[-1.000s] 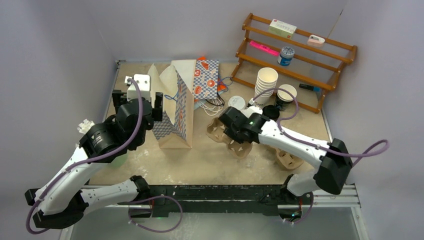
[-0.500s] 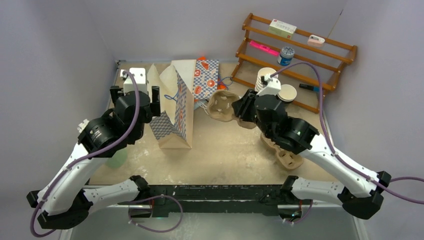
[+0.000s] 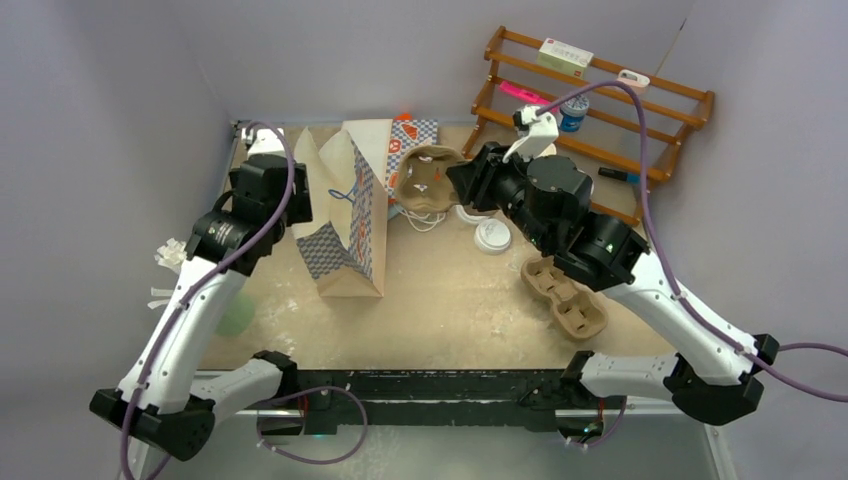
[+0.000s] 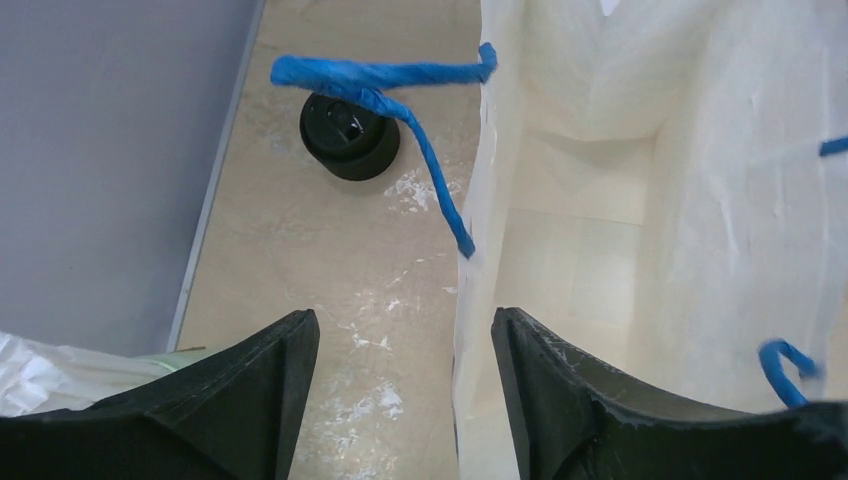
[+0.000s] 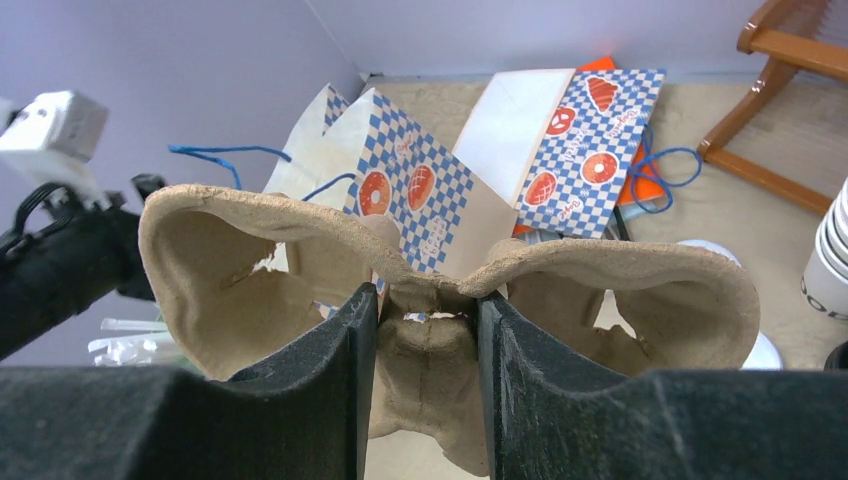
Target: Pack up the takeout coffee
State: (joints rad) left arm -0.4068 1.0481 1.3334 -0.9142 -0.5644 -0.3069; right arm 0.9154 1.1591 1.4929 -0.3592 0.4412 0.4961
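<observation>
Seen from above, a tall paper bag with blue-and-white checks point(image 3: 350, 230) stands open on a beige tabletop point(image 3: 450, 310). The left gripper point(image 3: 285, 195) hovers at the bag's left wall; its fingers cannot be made out from here. The right gripper point(image 3: 458, 185) holds a brown moulded-pulp cup carrier point(image 3: 420, 178) in the air just right of the bag's mouth. A second pulp carrier point(image 3: 565, 297) lies on the table under the right arm, near a loose round white lid point(image 3: 492, 238). Flat checked bags point(image 3: 415, 140) lie at the back, and a wooden slatted rack point(image 3: 600, 100) stands in the far right corner. In the left wrist view, the left gripper is spread wide, not pinching anything. The upper edge of the bag's left wall runs through the gap, close to one finger. A twisted blue paper handle point(image 4: 400, 85) rises from that edge. Beyond it, outside the bag and apart from it, a takeout coffee cup point(image 4: 350, 135) stands on the table, showing only its round black plastic lid. In the right wrist view, the right gripper is pressed onto the carrier's central ridge, with an empty cup well to either side. A stack of lidless white paper cups point(image 5: 828, 250) sits at the right edge.
</observation>
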